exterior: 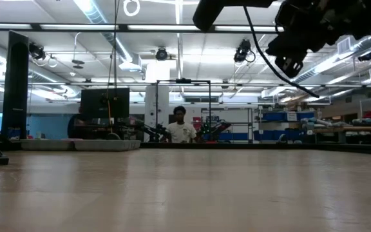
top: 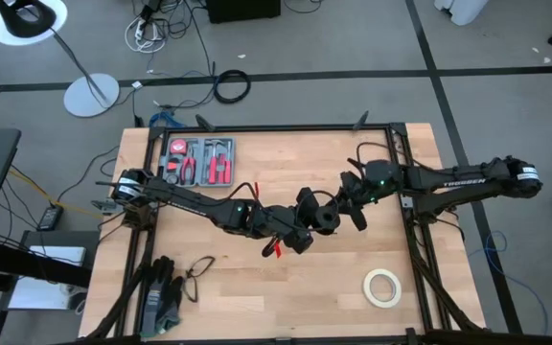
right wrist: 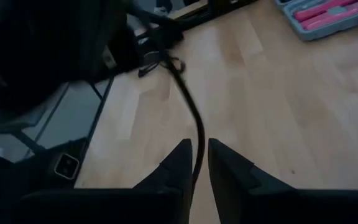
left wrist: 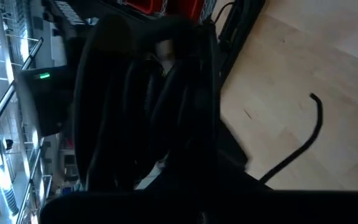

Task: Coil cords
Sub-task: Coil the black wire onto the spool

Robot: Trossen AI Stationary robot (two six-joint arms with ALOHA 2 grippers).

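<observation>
The cord [right wrist: 194,127] is thin, black and limp, so it should be light and floppy: it will sag and swing between grips instead of holding a shape, and it looks smooth enough to slide through a loose pinch. It hangs above the middle of the surface [top: 286,287], strung between the two hands. The left hand [top: 307,228] is pressed together at centre with dark loops bunched in it, as the left wrist view shows, and a free tail [left wrist: 306,140] droops toward the wood. The right hand [right wrist: 196,163], just right of the left one, has its fingers nearly together with the cord running between them; it seems a light pinch that lets the cord feed through. I judge the best hold is on the thin run close to the bundle, not on the chunky end, which I cannot pick out here.

A tool tray [top: 199,160] sits far left, gloves [top: 161,292] and glasses [top: 197,273] near left, and a tape roll [top: 382,287] near right. All lie well apart from the hands. The main hindrance is the arms crowding each other at centre.
</observation>
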